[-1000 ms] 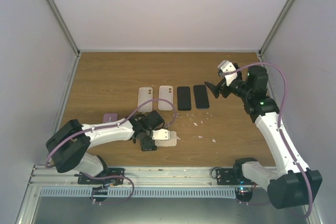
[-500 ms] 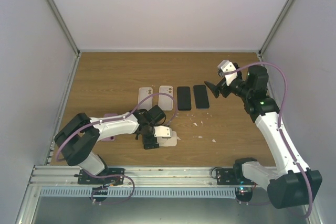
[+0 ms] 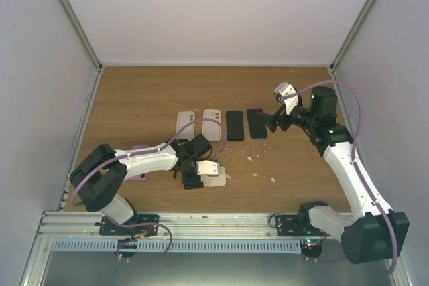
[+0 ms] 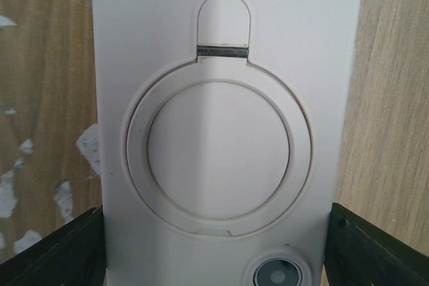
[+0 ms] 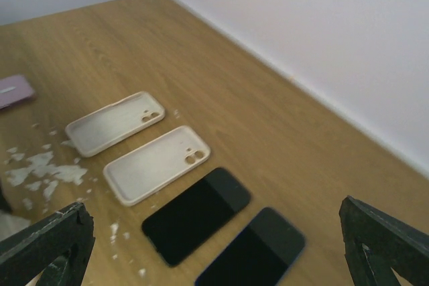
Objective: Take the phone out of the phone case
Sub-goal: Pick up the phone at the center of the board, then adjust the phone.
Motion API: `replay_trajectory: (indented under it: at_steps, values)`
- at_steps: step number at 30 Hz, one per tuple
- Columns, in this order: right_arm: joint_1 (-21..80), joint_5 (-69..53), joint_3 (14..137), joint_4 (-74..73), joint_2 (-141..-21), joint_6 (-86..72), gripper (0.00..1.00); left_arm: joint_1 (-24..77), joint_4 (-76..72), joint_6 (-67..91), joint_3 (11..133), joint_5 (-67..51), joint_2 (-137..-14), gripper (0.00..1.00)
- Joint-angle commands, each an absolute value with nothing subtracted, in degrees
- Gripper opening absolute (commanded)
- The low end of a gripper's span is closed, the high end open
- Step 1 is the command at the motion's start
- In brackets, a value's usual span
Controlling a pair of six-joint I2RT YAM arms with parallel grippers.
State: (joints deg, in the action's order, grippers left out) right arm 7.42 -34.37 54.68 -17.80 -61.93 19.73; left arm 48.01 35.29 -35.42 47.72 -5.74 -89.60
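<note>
As left hand [image 3: 192, 178] straddles ringed case [image 4: 214, 98], 2 empty cases [image 5: 158, 164], 2 phones [image 5: 196, 216] beyond.

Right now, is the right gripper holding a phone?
No, the right gripper hangs open over the table, its jaws wide apart and empty.

white phone case [image 4: 228, 65] cropped top and bottom in left wrist view; purple case [image 5: 12, 90] clipped at left edge in right wrist view
</note>
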Motion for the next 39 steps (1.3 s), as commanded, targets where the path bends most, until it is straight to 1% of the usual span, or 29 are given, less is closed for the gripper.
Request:
replay_trajectory:
  at_steps: [1, 7, 9, 12, 16, 21, 25, 30, 33, 39]
  values:
    - [7.4, -39.2, 51.2, -19.6, -61.7, 17.7, 1.00, 48.1, 35.7, -34.1, 51.4, -5.0, -85.3, 0.68]
    - [8.1, -41.4, 49.2, -23.0, -59.0, 27.7, 1.00, 46.8, 39.5, -31.7, 54.1, -13.6, -85.4, 0.59]
    - [8.3, -40.7, 49.1, -25.7, -59.2, 31.3, 1.00, 46.5, 40.3, -31.1, 54.8, -14.9, -86.0, 0.56]
    - [9.0, -39.4, 49.3, -29.9, -58.9, 36.2, 1.00, 46.1, 40.9, -30.8, 55.8, -16.4, -86.4, 0.54]
    - [11.3, -37.4, 47.9, -31.2, -56.0, 39.8, 1.00, 45.2, 41.6, -30.1, 56.7, -19.0, -87.1, 0.50]
    - [16.2, -36.5, 44.3, -30.3, -53.2, 39.9, 1.00, 42.1, 43.9, -28.1, 59.5, -25.4, -89.0, 0.47]
    - [19.2, -35.9, 43.2, -30.4, -54.8, 40.8, 0.99, 40.0, 44.9, -25.9, 61.4, -31.3, -90.6, 0.46]
    - [24.4, -36.2, 44.8, -32.5, -57.0, 43.9, 0.98, 37.7, 45.7, -23.9, 62.5, -37.2, -92.4, 0.44]
    - [27.7, -36.7, 46.1, -33.9, -58.4, 45.5, 0.97, 35.7, 46.2, -23.1, 63.0, -40.8, -93.3, 0.41]
    - [35.1, -32.7, 46.5, -34.1, -62.3, 48.9, 0.96, 32.9, 46.7, -21.2, 63.6, -45.4, -95.0, 0.40]
